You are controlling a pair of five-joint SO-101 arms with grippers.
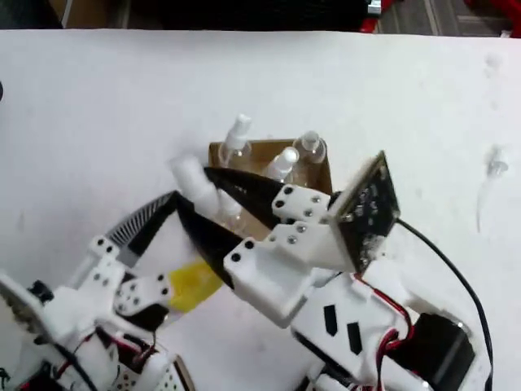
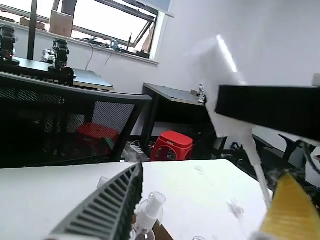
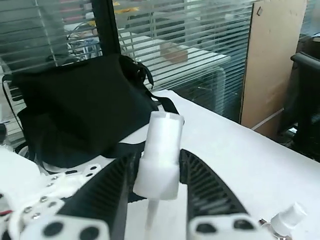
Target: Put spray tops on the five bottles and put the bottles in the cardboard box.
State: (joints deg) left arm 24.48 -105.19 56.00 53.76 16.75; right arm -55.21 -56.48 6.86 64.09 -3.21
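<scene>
At least four bottles (image 1: 236, 140) stand in the cardboard box (image 1: 262, 149), at least two topped; the right pincer (image 1: 194, 187) clamps a spray top (image 3: 159, 150) just beside it and the left pincer (image 2: 210, 175) gapes wide, so I judge roughly half remains.

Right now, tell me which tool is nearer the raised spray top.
Right. The right tool clamps the spray top between its fingers; the left tool sits open close beside it.

White spray top (image 3: 159, 165) upright in right end effector (image 3: 159, 156), tube down; clear bottles (image 1: 309, 150) upright in brown cardboard box (image 1: 259, 150).
</scene>
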